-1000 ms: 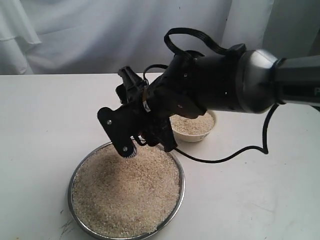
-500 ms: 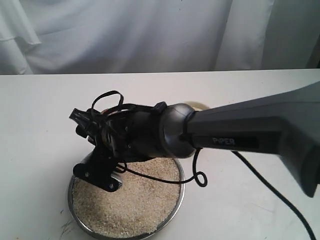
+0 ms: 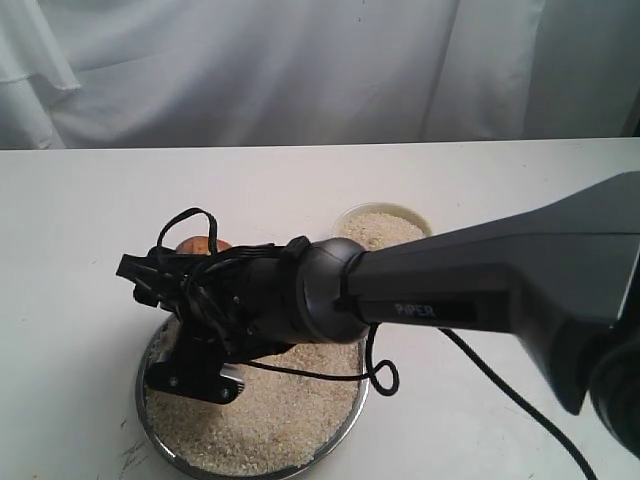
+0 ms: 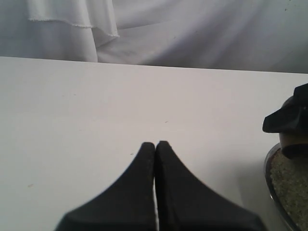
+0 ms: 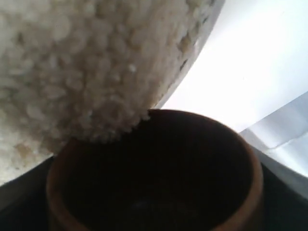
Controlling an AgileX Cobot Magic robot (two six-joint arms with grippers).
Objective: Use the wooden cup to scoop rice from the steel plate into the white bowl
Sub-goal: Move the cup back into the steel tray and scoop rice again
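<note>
**A:** Which step is it now?

**B:** The scooping. The right pincer holds the reddish-brown wooden cup, its mouth against the beige rice heap, just beside the rim of the shiny steel plate. The left pincer is closed and empty.

**A:** And next?

**B:** I think it must push in, lift level over the rim, and go to the small white ceramic bowl. Open white surface lies around the bowl.

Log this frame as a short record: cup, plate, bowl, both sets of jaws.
cup: held in the right jaws, mouth at the rice, inside dark, no grains seen
plate: steel, covered with rice
bowl: farther back, right of the plate, holds rice
right arm: reaches across over the plate
left jaws: shut, empty, over bare table
</note>
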